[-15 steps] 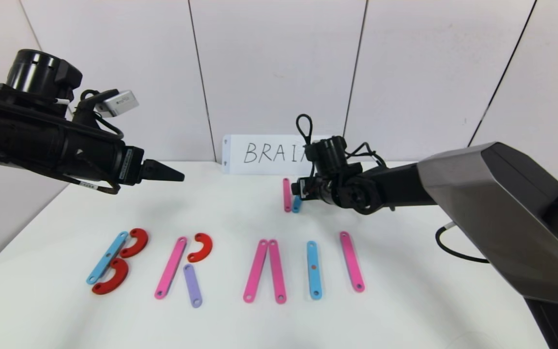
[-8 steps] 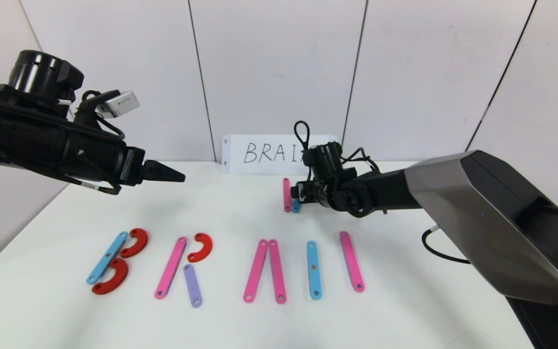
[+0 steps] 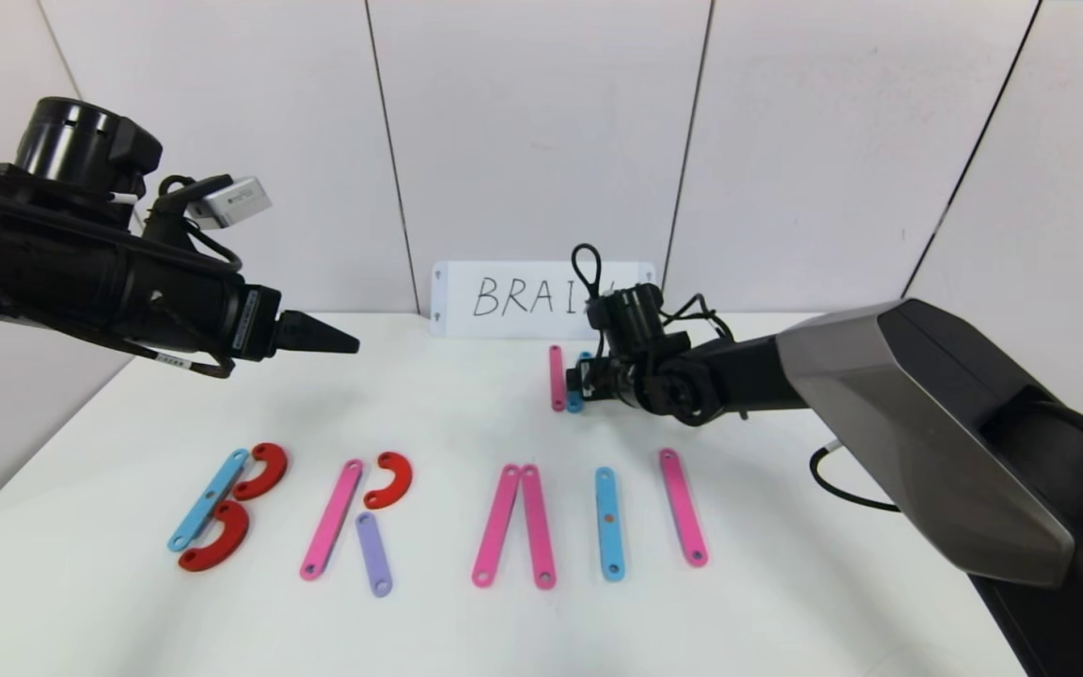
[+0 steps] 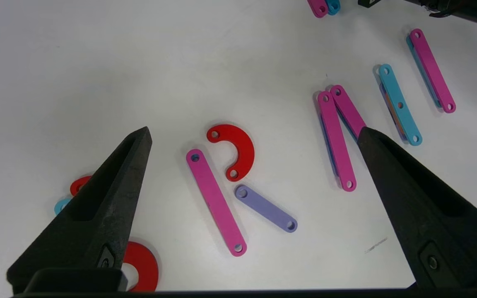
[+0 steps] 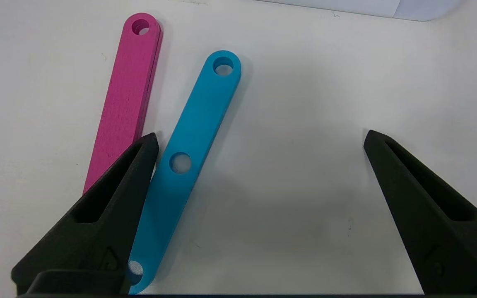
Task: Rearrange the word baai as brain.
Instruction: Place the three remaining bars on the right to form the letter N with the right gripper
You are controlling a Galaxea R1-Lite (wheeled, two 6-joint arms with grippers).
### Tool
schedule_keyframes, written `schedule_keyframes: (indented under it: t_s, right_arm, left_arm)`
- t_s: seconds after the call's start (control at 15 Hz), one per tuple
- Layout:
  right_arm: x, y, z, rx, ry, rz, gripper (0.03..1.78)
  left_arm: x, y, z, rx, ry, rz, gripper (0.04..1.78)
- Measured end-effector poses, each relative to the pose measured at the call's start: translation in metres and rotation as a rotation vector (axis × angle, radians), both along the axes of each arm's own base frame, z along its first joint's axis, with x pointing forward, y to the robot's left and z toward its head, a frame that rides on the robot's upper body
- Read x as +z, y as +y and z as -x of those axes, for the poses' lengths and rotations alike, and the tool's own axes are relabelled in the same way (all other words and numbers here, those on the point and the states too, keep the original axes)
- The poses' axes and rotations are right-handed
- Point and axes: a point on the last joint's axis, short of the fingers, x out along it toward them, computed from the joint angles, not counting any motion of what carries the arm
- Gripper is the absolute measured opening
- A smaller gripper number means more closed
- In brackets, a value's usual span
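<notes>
white table [image 3: 466,414] under white panelled wall [image 3: 523,132]. right arm [image 3: 918,423] reaches in low across the far right of the table, hiding the last letter on the white card [image 3: 504,296] propped at the wall; only "brai" reads. left arm [image 3: 90,273] held high over the table's left side, left gripper [image 4: 255,207] spread wide, empty, looking down on the middle of the row. the word [image 3: 438,512] lies along the near edge: blue bar with two red curves, pink bar with red curve [image 3: 389,480] and purple bar [image 3: 374,555], two pink bars meeting at the top, a blue bar [image 3: 608,523], a lone pink bar [image 3: 682,506]. behind the row, near the card, spare pink bar [image 5: 124,103] and spare blue bar [image 5: 189,157] lie side by side, possibly touching low down, one finger hides it. right gripper [image 5: 259,215] just above them, fingers apart, holding nothing; spare blue bar sits inside the gap by one fingertip.
</notes>
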Motion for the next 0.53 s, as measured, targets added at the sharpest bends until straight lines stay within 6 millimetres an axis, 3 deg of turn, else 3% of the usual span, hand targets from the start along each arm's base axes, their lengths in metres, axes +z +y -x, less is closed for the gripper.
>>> schedule_keyframes:
  t_s: [0.27,0.53]
  right_arm:
    - [-0.0022,0.0041,0.003,0.009,0.006,0.003,1.6]
    - [-0.0038,0.0052,0.0029,0.011,0.006,0.0,1.05]
  left_arm:
    - [0.0003,0.0001,0.0007,-0.001,-0.001,0.0,1.74]
    - [0.0005,0.0001,0.0008,-0.001,-0.002,0.0,1.74]
